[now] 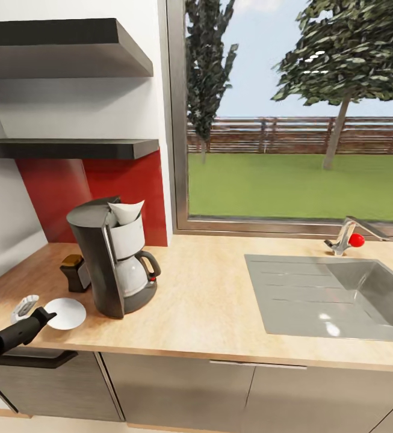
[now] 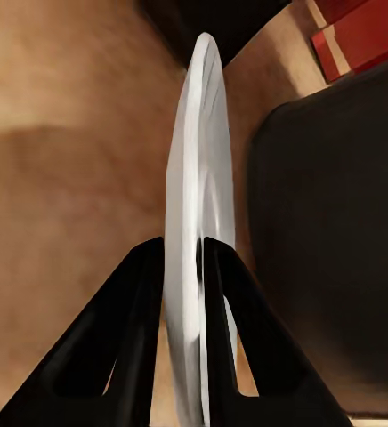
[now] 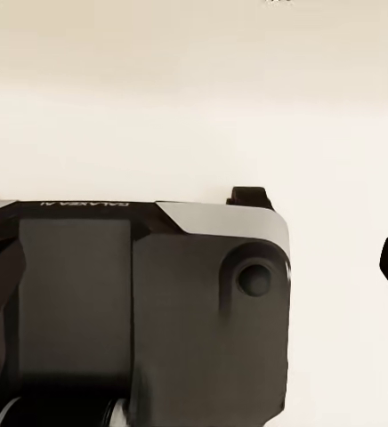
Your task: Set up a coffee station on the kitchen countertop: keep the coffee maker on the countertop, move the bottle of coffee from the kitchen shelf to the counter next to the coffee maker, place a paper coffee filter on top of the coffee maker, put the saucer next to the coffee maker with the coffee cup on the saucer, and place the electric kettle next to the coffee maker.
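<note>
My left gripper [image 2: 183, 294] is closed on the saucer [image 1: 67, 313], its two black fingers [image 2: 141, 338] pressing the thin white rim from both sides. The saucer is low over the wooden countertop [image 1: 208, 300], just beside the coffee maker [image 1: 113, 255], on the side away from the sink [image 1: 334, 297]; I cannot tell if it already touches the wood. The coffee maker stands upright on the countertop with a white paper filter [image 1: 126, 211] in its top. Behind it, near the red wall panel [image 1: 100, 192], stands a small dark container with a brown lid [image 1: 74, 272]. A whitish object [image 1: 24, 307] lies just beyond the saucer, farther from the coffee maker. Two dark shelves [image 1: 70, 147] hang above the coffee maker. A large window [image 1: 298, 114] shows grass, trees and a fence. For my right gripper I cannot tell how the jaws stand; its camera looks at a pale floor and part of my own base [image 3: 141, 311].
</note>
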Motion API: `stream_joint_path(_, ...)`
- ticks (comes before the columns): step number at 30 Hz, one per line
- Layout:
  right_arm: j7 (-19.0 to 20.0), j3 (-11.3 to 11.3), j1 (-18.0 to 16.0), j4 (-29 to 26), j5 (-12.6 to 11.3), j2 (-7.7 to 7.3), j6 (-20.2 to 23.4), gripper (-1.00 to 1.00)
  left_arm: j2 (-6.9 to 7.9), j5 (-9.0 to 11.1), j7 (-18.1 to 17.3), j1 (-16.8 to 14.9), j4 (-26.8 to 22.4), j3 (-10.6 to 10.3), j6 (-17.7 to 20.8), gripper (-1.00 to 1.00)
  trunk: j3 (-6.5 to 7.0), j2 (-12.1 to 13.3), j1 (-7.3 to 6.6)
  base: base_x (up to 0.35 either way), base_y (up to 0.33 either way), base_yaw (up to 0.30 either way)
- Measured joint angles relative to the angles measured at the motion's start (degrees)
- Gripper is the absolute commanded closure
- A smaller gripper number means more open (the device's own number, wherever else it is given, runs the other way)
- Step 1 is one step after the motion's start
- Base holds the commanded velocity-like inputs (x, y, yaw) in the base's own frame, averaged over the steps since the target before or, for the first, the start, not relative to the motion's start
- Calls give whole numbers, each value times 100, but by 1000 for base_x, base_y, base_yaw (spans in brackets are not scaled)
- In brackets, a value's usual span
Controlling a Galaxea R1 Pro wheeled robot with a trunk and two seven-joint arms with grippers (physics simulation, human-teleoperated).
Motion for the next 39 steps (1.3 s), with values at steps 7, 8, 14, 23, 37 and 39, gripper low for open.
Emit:
stream_joint_path(7,-1,1,3,0,0,0,0,-100,-6,15,-4,0,-1,-3,0,100,0,1,0,172,0,0)
stream_joint_path(8,-1,1,4,0,0,0,0,-100,-6,16,-4,0,-1,-3,0,100,0,1,0,21,0,0)
stream_joint_path(14,0,0,4,0,0,0,0,-100,-41,3,-4,0,1,-3,-5,100,0,1,1,5,0,0)
stream_joint_path(23,0,0,4,0,0,0,0,-100,-56,22,15,0,9,6,-6,-100,0,1,1,0,0,0)
stream_joint_path(37,2,1,4,0,0,0,0,-100,-68,28,19,0,9,15,-11,-100,0,1,1,0,0,0)
stream_joint_path(39,2,2,4,0,0,0,0,-100,-68,28,19,0,9,15,-11,-100,0,1,1,0,0,0)
